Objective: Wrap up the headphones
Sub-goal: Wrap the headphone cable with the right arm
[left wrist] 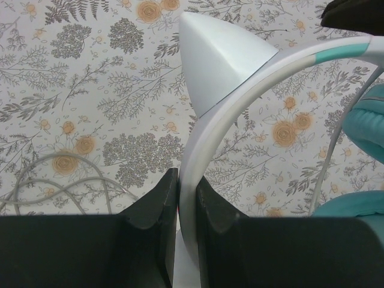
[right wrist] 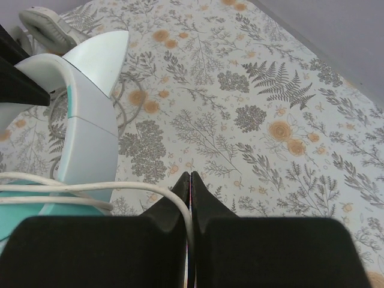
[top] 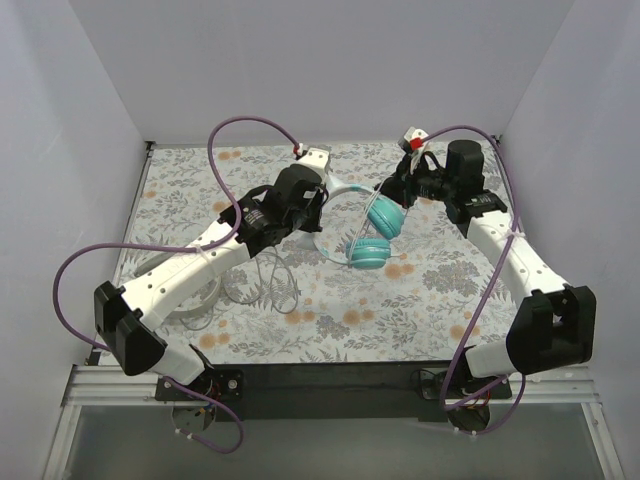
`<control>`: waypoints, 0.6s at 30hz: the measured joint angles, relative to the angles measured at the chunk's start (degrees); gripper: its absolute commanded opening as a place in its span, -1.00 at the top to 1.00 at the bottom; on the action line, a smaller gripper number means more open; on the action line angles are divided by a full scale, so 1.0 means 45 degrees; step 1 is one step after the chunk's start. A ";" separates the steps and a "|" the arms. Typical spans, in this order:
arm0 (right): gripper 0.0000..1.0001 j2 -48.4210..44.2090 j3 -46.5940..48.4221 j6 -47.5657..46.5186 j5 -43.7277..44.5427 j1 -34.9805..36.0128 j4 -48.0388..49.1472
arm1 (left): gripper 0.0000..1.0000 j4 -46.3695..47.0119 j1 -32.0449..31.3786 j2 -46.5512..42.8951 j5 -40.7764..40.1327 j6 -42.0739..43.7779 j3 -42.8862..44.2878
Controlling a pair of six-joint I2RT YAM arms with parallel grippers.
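The teal headphones hang above the table's middle, with two teal ear cups (top: 378,232) below a pale headband (left wrist: 240,102) that carries a white pointed ear (left wrist: 216,60). My left gripper (left wrist: 187,180) is shut on the headband, which runs up between its jaws. My right gripper (right wrist: 190,175) is shut on the pair's thin white cable (right wrist: 120,187), which curves left from the jaws toward a teal cup (right wrist: 36,219). In the top view the left gripper (top: 318,195) and the right gripper (top: 395,187) sit either side of the pair. The white-grey headphones (top: 200,300) lie partly under my left arm.
Loose loops of thin grey cable (top: 272,280) lie on the floral cloth (top: 420,300) beside the white-grey pair. Thick purple robot cables (top: 235,130) arch over both arms. Grey walls (top: 60,120) close in the left, back and right sides.
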 measured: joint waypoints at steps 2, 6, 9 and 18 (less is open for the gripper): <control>0.86 0.0092 -0.0219 0.0257 -0.0248 -0.0063 0.0359 | 1.00 -0.0053 0.0000 0.0000 0.0078 -0.0034 0.0083; 0.85 0.0160 -0.0617 0.0724 -0.0724 -0.0092 0.0991 | 1.00 -0.0136 0.0000 0.0000 0.0126 -0.0136 0.0359; 0.84 0.0180 -0.0884 0.1122 -0.0996 -0.0102 0.1511 | 1.00 -0.0131 0.0000 -0.0005 0.0121 -0.0238 0.0461; 0.84 0.0204 -0.2419 0.2973 -0.1535 -0.0117 0.3784 | 1.00 -0.0141 0.0000 -0.0005 0.0053 -0.0554 0.0583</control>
